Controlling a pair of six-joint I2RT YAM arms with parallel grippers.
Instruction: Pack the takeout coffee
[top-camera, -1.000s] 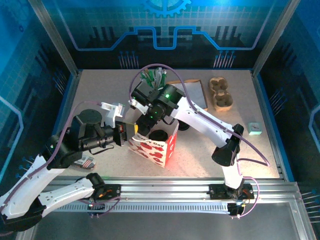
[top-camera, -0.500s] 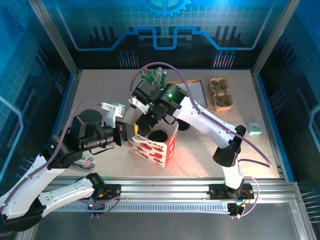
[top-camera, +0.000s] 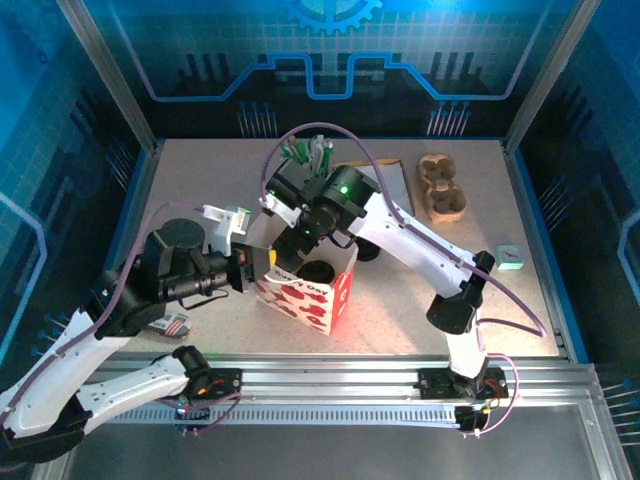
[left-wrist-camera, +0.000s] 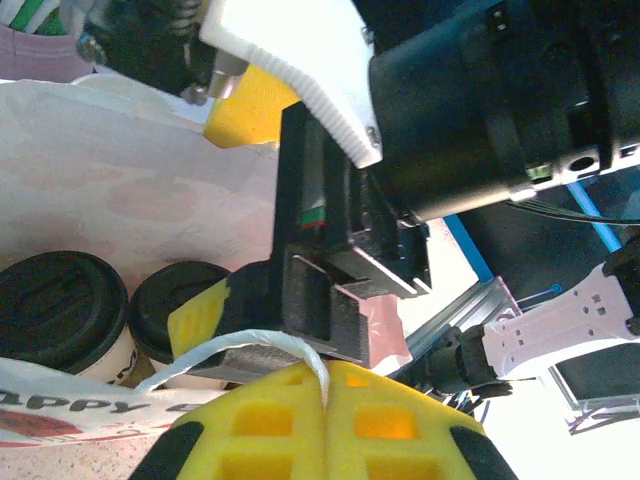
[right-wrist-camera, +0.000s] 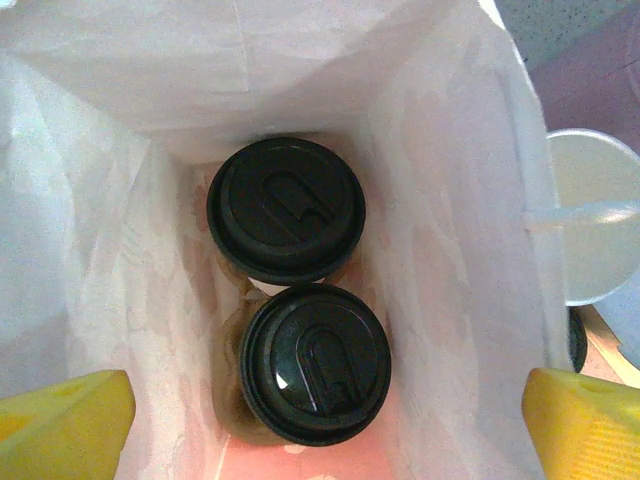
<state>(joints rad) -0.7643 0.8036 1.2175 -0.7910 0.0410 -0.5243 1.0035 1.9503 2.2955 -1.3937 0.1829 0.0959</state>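
Observation:
Two takeout coffee cups with black lids (right-wrist-camera: 286, 208) (right-wrist-camera: 314, 362) stand side by side inside the white gift bag (top-camera: 300, 292) with red hearts, seated in a brown holder. My right gripper (right-wrist-camera: 320, 430) hangs open right over the bag's mouth, its yellow fingertips (right-wrist-camera: 62, 418) spread to either side and holding nothing. In the top view it (top-camera: 290, 238) sits just above the bag's back rim. My left gripper (left-wrist-camera: 327, 385) is shut on the bag's white twisted handle (left-wrist-camera: 250, 345) at the bag's left side (top-camera: 262, 262). The lids (left-wrist-camera: 58, 298) also show from there.
A pink cup of green sticks (top-camera: 308, 155) stands behind the bag. At the back right lie a flat tray (top-camera: 388, 182) and a cardboard cup carrier (top-camera: 443, 187). A teal box (top-camera: 511, 258) sits at the right. A black round object (top-camera: 180, 233) is just right of the bag.
My right gripper has drifted slightly up and to the back right over the bag, still open. The left gripper keeps its hold on the handle.

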